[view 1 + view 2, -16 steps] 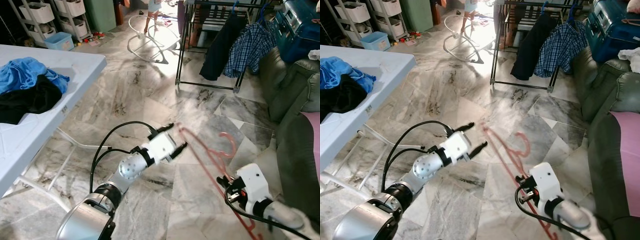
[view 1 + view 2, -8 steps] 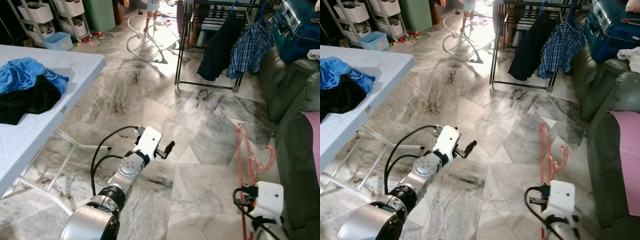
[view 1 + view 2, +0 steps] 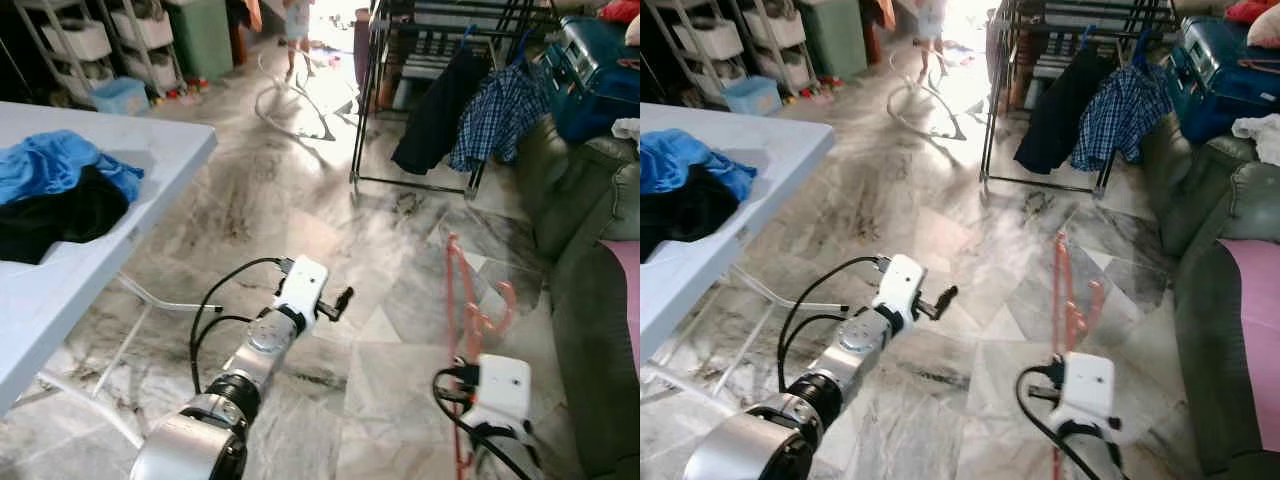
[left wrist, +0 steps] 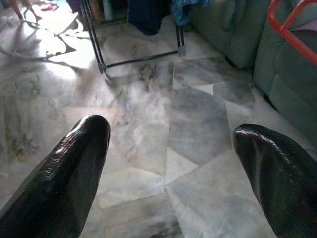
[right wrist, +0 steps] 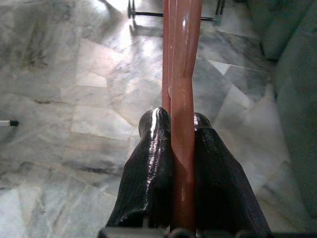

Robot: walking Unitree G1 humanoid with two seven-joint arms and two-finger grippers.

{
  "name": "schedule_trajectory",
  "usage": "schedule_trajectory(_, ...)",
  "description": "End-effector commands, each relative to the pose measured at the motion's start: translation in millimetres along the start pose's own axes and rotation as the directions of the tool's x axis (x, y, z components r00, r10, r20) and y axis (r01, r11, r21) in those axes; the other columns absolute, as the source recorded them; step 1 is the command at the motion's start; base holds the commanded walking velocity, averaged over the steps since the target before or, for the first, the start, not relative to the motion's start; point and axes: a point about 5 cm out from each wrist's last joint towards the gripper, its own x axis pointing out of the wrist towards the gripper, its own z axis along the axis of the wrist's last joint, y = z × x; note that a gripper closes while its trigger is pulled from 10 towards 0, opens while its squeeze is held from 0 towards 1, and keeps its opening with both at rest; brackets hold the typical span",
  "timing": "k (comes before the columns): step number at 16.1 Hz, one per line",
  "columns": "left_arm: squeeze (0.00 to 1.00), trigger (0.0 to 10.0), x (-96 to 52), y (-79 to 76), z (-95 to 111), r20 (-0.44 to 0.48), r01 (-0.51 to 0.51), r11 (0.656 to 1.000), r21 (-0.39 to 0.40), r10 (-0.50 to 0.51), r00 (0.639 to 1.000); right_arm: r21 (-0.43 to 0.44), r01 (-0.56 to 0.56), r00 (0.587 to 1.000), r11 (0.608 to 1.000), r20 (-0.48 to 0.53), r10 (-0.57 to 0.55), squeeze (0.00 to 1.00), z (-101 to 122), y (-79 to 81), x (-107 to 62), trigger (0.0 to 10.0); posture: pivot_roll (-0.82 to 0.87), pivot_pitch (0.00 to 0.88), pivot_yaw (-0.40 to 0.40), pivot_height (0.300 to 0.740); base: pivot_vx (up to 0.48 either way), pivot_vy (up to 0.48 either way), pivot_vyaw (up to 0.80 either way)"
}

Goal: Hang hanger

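Hanger (image 3: 470, 300) — gripped in my right claw (image 5: 173, 124), near right. Left claw (image 4: 171, 144) — open, empty. Rack (image 3: 420, 100) far ahead; hanging not yet done.

At the left of your frame a white tabletop (image 3: 150, 160) carries a blue garment (image 3: 55, 165) lying against a black garment (image 3: 55, 212). The grey marble floor (image 3: 250, 200) runs through the centre, with a black clothes rack (image 3: 400, 180) standing on it at upper right.
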Motion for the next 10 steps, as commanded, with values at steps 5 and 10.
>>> schedule_trajectory(5,0.00,10.0,3.1,-6.1,4,0.010,0.007,1.000,-0.019,-0.007,1.000,-0.025,-0.008,1.000,1.000,0.012,0.009,0.00,1,-2.1,1.0,10.0,-0.15,0.000,0.011,0.740,0.452,0.000,0.00)
schedule_trajectory(10,0.00,10.0,2.6,4.9,7,0.021,-0.090,0.996,-0.006,0.090,0.996,-0.016,0.002,0.998,1.000,0.058,-0.001,0.00,6,-0.9,1.1,10.0,-0.15,0.000,0.006,0.740,0.446,0.000,0.00)
